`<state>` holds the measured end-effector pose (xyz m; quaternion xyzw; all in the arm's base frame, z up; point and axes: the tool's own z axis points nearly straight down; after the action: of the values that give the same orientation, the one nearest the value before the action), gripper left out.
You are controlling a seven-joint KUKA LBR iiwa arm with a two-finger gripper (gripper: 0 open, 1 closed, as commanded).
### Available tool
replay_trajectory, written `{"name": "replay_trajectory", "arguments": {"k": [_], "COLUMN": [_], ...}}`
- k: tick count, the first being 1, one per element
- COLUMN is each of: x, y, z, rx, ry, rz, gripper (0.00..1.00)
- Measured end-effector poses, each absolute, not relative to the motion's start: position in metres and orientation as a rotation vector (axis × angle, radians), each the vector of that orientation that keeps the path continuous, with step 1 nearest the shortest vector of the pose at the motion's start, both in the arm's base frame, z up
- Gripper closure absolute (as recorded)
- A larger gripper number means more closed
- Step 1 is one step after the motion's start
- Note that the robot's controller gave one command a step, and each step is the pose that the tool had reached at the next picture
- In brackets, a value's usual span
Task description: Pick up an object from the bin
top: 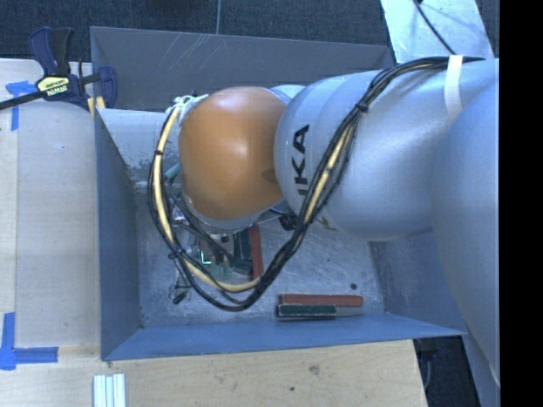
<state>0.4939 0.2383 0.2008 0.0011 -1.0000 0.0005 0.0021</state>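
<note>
Lying flat by the bin's [119,253] near wall, apart from the gripper [214,259]: one oblong red-and-dark bar [320,305]. Judged stiff, light and smooth; best taken across its narrow width at mid-length. Gripper opening cannot be told, masked by the orange cover [229,155].

arm [399,142]: in from right, end bent down | cover [229,151]: orange, caps arm's end | cables [163,219]: loop left and near | gripper [212,259]: below cover
</note>
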Motion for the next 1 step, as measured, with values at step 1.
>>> {"name": "replay_trajectory", "arguments": {"k": [1], "x": [0.4899], "y": [0.166], "z": [0.0675], "rx": [0.272], "ry": [-3.132], "rz": [-0.001], "gripper": [0.0]}}
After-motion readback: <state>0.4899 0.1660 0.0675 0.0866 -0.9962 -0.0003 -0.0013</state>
